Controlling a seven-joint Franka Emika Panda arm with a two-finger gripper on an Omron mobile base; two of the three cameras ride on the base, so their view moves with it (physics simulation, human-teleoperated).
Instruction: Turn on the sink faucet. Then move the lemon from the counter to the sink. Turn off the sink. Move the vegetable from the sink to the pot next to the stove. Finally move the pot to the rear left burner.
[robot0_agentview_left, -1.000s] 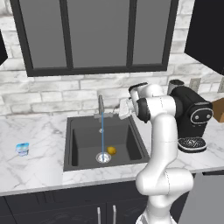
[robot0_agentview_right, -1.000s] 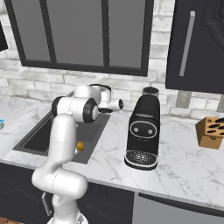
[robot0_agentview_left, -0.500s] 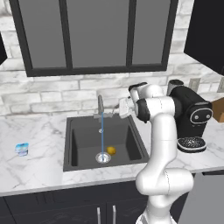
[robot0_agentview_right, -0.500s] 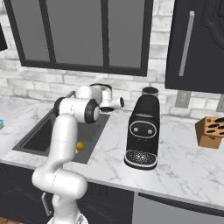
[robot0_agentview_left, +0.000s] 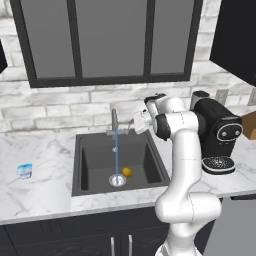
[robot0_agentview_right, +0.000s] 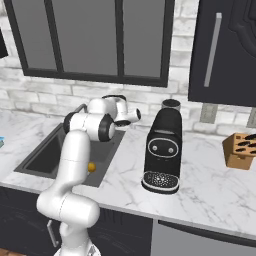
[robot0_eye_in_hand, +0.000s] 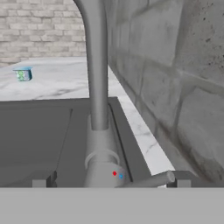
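At the sink faucet (robot0_agentview_left: 114, 125) | water running, lemon (robot0_agentview_left: 127, 172) in sink (robot0_agentview_left: 87, 160) | fingers (robot0_eye_in_hand: 40, 183) wide, empty | risk: slipping off lever, water stays on

No words, brands or numbers can be read anywhere. The only signs are a red dot and a blue dot side by side on the faucet (robot0_eye_in_hand: 99, 131) base, beside its lever.
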